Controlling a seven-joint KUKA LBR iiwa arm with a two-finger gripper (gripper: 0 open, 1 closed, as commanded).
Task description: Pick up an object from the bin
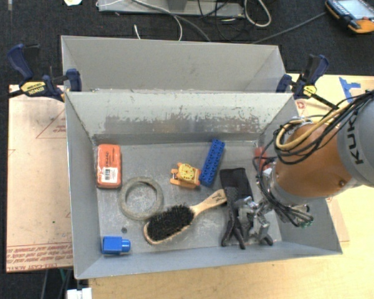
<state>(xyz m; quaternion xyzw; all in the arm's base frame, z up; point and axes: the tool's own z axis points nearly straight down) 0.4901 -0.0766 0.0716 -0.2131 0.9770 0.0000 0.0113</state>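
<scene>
Jaws stand spread, low over the bin (174,114) floor, probably set to straddle a thing. Black block (235,180) lies just behind them; brush (171,222) handle just beside, toward mid-bin.

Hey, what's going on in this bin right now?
The arm's gripper is down in the front right corner of the grey bin, next to a flat black thing and the wooden-handled hairbrush. Whether it has hold of anything cannot be told. A blue brick, yellow toy, ring and orange block lie farther off.
</scene>
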